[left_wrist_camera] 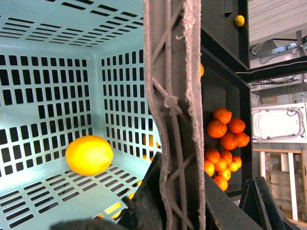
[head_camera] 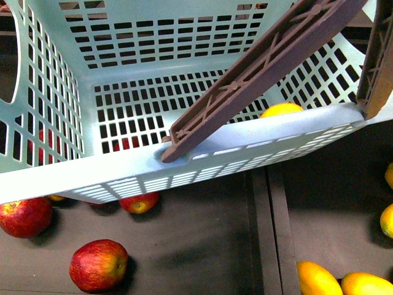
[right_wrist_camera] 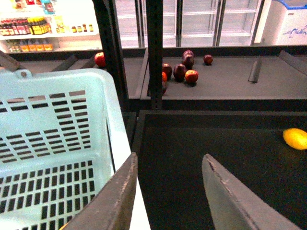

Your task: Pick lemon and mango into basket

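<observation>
Low in the right wrist view, the right gripper (right_wrist_camera: pixel 170 156) gapes empty and should clear the basket (right_wrist_camera: pixel 57 79) before straddling the far-right yellow fruit (right_wrist_camera: pixel 295 138).

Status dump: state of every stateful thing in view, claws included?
basket: holds one yellow fruit
handle: swung up
yellow fruit: inside basket, on its floor
right claw: open, empty
left claw: at the handle, grip unclear
</observation>
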